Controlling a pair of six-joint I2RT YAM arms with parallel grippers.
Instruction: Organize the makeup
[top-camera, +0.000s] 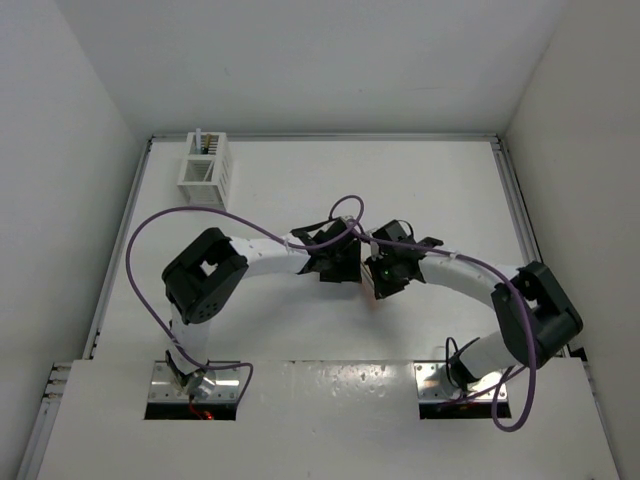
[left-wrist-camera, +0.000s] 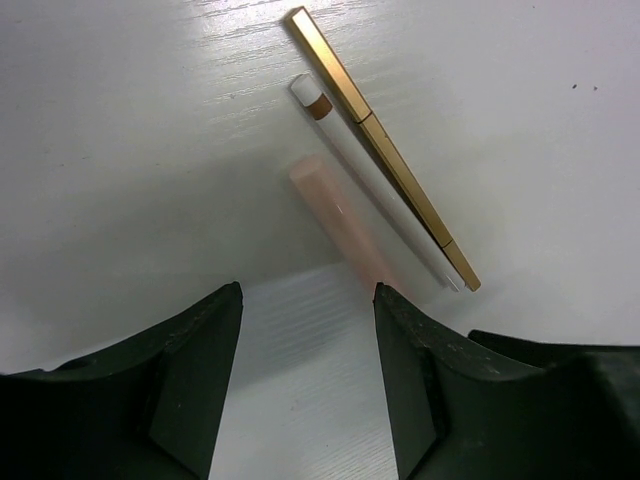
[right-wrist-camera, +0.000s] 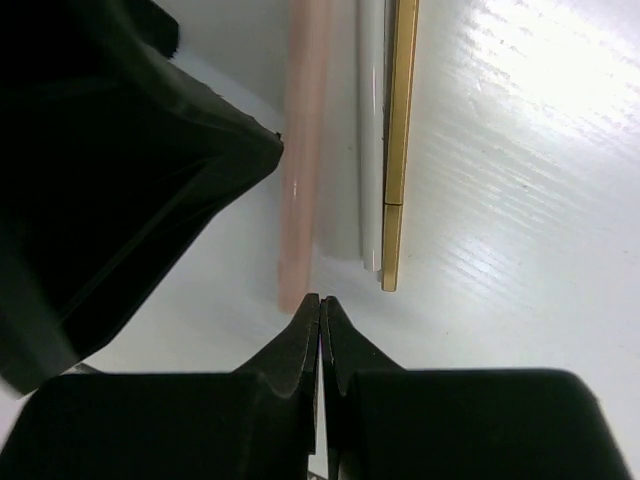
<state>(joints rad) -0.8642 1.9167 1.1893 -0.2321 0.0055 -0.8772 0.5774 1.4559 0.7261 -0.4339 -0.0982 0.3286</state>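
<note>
Three makeup sticks lie side by side on the white table: a salmon pink stick (left-wrist-camera: 340, 225), a white stick (left-wrist-camera: 370, 185) with a brown band, and a gold stick (left-wrist-camera: 385, 150). My left gripper (left-wrist-camera: 308, 295) is open and empty, its jaws just short of the pink stick's near end. My right gripper (right-wrist-camera: 320, 300) is shut with nothing between its fingertips, its tip right at the end of the pink stick (right-wrist-camera: 300, 160), beside the white stick (right-wrist-camera: 370, 130) and the gold stick (right-wrist-camera: 400, 130). In the top view both grippers (top-camera: 345, 262) (top-camera: 385, 275) meet mid-table and partly hide the sticks.
A white slatted box (top-camera: 207, 168) with several sticks standing in it sits at the far left of the table (top-camera: 300, 190). Purple cables loop over both arms. The left gripper's body fills the left side of the right wrist view (right-wrist-camera: 110, 170).
</note>
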